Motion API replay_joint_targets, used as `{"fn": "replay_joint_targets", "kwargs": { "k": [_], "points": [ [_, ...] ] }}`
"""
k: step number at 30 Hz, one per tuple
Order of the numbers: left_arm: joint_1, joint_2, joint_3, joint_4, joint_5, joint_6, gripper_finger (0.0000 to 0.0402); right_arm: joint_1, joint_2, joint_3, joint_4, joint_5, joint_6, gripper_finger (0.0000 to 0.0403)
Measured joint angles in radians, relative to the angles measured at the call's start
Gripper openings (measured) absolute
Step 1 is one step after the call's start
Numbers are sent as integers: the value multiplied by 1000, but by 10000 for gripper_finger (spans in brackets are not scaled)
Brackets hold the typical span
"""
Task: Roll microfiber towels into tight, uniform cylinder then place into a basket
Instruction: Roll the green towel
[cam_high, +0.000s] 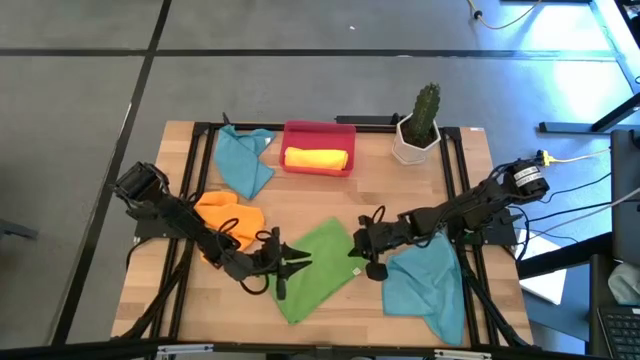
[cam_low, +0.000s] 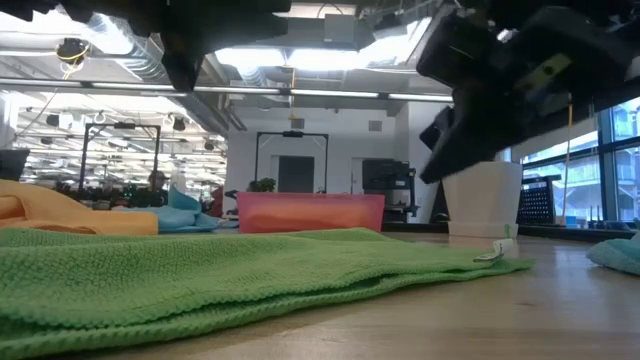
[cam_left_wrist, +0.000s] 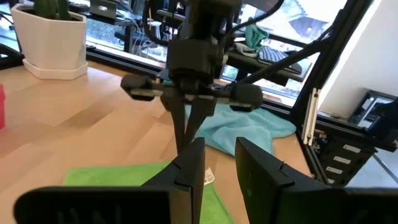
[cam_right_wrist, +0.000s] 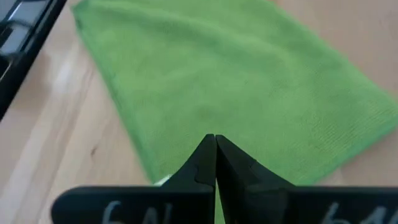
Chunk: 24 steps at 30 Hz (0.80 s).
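The green towel (cam_high: 318, 268) lies flat at mid-bench. The left gripper (cam_high: 288, 264), fingers narrowly parted, reaches high over its left edge; the right gripper (cam_high: 362, 247), fingers pressed together, hovers at its right corner.

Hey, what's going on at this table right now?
Two dark robot arms are working on a green microfiber towel lying flat mid-table. The left gripper is open at one edge; the right gripper, fingers shut, is at the opposite corner. A rolled yellow towel already lies in the shallow red plastic basket. An orange towel and two teal towels wait unrolled.
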Motion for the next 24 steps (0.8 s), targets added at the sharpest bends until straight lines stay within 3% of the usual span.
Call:
{"fn": "replay_joint_targets", "kwargs": {
  "k": [5,12,15,19,24],
  "points": [
    [0,0,0,-86,10,-38,80,0,0,44,-126,31,39,6],
    [24,0,0,-330,17,-274,80,3,0,55,-287,96,157,6],
    [65,0,0,-426,89,-363,80,28,0,55,-342,101,199,6],
    [115,0,0,-513,210,-456,80,58,0,55,-320,100,227,6],
    [126,0,0,-535,219,-448,80,81,-1,55,-232,100,222,6]
  ]
}}
